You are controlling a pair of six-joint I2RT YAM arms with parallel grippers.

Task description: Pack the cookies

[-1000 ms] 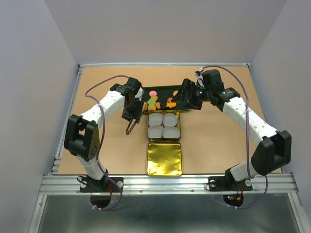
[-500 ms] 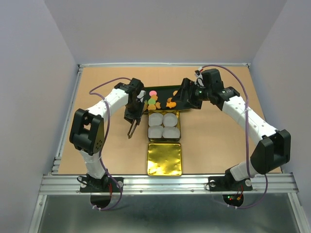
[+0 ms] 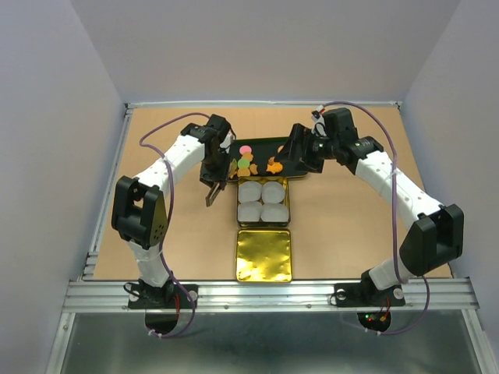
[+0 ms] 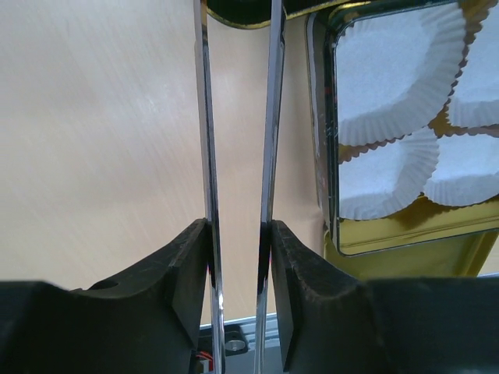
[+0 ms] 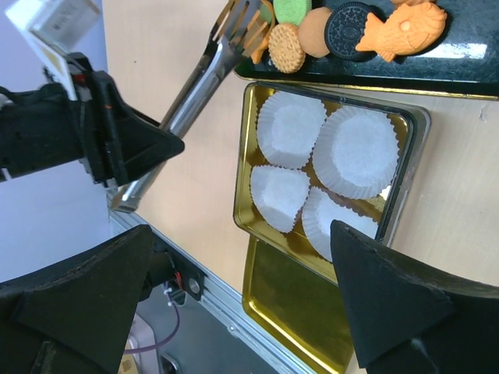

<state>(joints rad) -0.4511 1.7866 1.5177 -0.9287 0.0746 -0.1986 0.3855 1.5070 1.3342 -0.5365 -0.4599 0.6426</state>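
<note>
Four paper cups (image 5: 355, 152) sit empty in the tin (image 5: 243, 156) beside your left gripper (image 4: 238, 257), clamped on the tongs (image 5: 191, 86) — blades slightly parted, nothing clearly pinched. Cookies (image 5: 312, 31) lie beyond on the black tray (image 5: 444, 66) — close squarely on one, lift level.

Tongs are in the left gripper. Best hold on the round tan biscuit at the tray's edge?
Pinch the tan biscuit across its rim, bringing the tongs in low from the tin side. It lies flat, so only the edge offers purchase. That side looks free, while the brown cookie sits tight beside it.
</note>
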